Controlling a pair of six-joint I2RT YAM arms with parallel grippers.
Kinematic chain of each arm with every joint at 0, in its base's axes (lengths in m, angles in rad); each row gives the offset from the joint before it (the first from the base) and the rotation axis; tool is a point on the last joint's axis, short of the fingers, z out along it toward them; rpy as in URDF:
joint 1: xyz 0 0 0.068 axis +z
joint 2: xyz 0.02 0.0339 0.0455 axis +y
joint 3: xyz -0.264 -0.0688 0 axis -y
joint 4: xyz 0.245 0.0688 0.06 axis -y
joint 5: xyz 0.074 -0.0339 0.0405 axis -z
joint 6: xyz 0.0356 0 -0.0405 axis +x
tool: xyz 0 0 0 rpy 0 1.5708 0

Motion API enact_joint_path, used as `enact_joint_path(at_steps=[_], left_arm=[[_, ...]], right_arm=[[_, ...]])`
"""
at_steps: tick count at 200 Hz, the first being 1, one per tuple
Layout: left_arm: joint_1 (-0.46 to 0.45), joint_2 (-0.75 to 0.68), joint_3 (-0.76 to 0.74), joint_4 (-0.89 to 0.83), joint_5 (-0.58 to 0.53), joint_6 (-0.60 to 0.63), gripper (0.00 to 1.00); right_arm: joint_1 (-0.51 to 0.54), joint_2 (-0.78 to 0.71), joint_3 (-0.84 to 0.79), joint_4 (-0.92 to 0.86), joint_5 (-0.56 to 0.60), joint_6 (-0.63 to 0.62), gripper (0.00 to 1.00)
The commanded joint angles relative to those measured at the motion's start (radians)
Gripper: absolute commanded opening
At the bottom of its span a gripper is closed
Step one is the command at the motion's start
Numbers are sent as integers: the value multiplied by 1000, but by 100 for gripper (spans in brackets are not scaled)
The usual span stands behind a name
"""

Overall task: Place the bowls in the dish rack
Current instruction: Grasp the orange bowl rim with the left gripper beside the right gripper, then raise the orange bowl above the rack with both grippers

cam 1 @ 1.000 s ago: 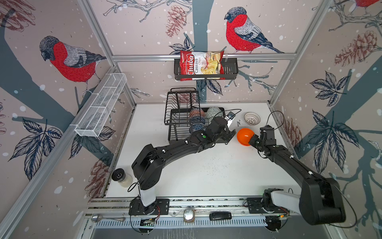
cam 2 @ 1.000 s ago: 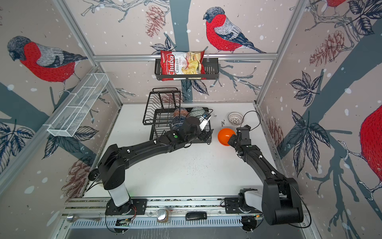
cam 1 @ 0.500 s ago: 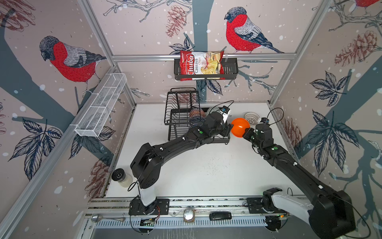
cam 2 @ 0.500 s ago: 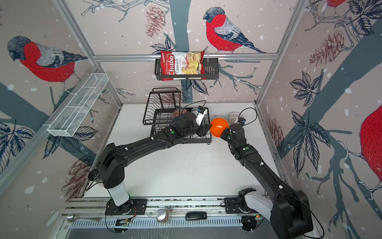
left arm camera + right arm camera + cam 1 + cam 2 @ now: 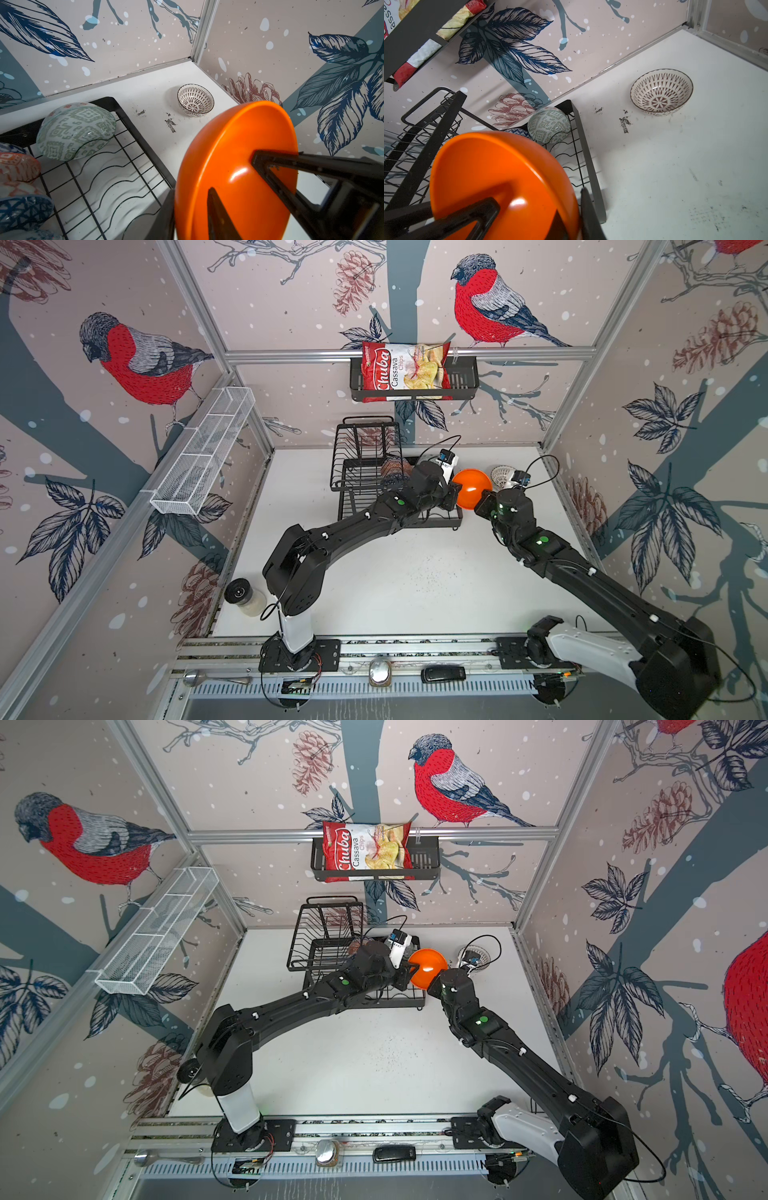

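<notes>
Dish rack [image 5: 145,145]: four patterned bowls sit in its base tray, and your left arm lies right across it. Swing that arm carelessly when you go to place and the forearm or elbow can clip the rack's upper tier or the loaded bowls.

Orange bowl [image 5: 471,489]: off the table, on edge, between both arms over the rack's right-hand rim. Both tools are on it. Biggest risk is the handover. If the right lets go before the left's pinch is firm, the bowl drops on the rack frame or the table. If both arms pull at once, the glossy wall slides out of one pinch.

Grey-white bowl [image 5: 76,128]: leans in the tray's far corner, near the orange one. Come in low with the orange bowl and you can knock it over.

White lattice bowl [image 5: 661,91]: upright on the table near the back corner, well apart, not yet loaded. Low risk now, but the right arm's cable hangs near it.

Left gripper [image 5: 232,174]: fingers straddle the orange wall and are still closing on it. The bite is thin, so the bowl could pivot.

Right gripper [image 5: 537,197]: closed on the same bowl, one finger inside, one outside.
</notes>
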Motion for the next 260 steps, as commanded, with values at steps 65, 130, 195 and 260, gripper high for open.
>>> enact_joint_path(at_steps=[65, 130, 195, 260], left_arm=[[1, -6, -16, 40, 20, 9, 0], [6, -85, -118, 152, -86, 4, 0], [12, -171, -194, 242, -273, 20, 0], [14, -230, -243, 330, -408, 48, 0]], right_arm=[[36, -8, -12, 104, 13, 46, 9], [36, 21, 38, 51, -1, 68, 36], [35, 14, 103, -5, -44, 107, 68], [26, -16, 191, -114, -35, 187, 100]])
